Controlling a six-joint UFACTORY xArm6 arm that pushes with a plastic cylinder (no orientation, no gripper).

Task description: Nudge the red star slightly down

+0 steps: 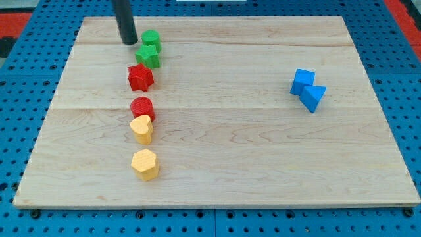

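My tip (129, 42) is a dark rod, and it touches down near the view's top left of the wooden counter (230, 158). There is no gripper here at all, so nothing opens, nothing shuts, and nothing is held; the rod can only push.

Just to the right of my tip sit two green blocks. The green cylinder (151, 38) is nearest the top, and the green star (148, 56) is tucked right under it, touching it. My tip is just beside them, but I cannot tell if it touches them.

A little lower is the red star (140, 77), the block I have to move. It sits just below the green star, close to it. My tip is above it and a bit to its left, with the green blocks close by.

Below the red star comes a red cylinder (142, 106), then a yellow heart (141, 128) pressed up against it, then a yellow hexagon (145, 164) a little apart. They make a line going down the counter.

I think my tip waits near the view's top because a push down has to start from above the block. The gap between the red star and the green star looks tight (that is the tricky part). A small push should be enough, or the red star may bump the red cylinder.

Far off on the view's right, two blue blocks (308, 89) lean together, well out of the way.
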